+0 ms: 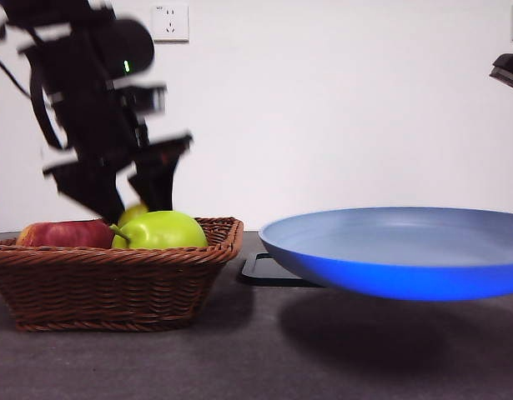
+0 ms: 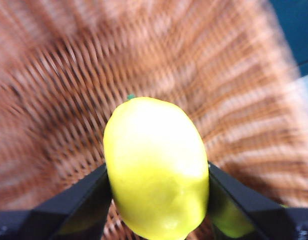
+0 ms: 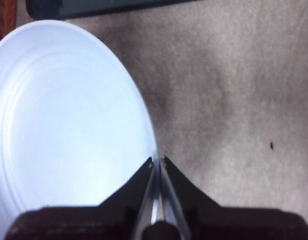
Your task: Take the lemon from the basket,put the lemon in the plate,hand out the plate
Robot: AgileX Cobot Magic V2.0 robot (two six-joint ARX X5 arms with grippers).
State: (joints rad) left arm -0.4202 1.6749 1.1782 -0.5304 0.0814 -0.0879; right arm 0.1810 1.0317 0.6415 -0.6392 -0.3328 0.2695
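At the left of the front frame, the left pincer (image 1: 131, 204) grips the lemon (image 2: 156, 195) between its two jaws, just above the basket (image 1: 114, 279), where a red apple (image 1: 64, 233) and a green fruit (image 1: 160, 231) lie. On the right, the right pincer (image 3: 157, 162) is clamped narrowly on the rim of the plate (image 1: 398, 250), which hangs above the grey tabletop (image 1: 256, 358). A black tray (image 1: 269, 271) lies flat behind the plate near mid-frame.

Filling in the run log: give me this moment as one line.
left end effector: shut on lemon over basket | right end effector: shut on plate rim, plate off table
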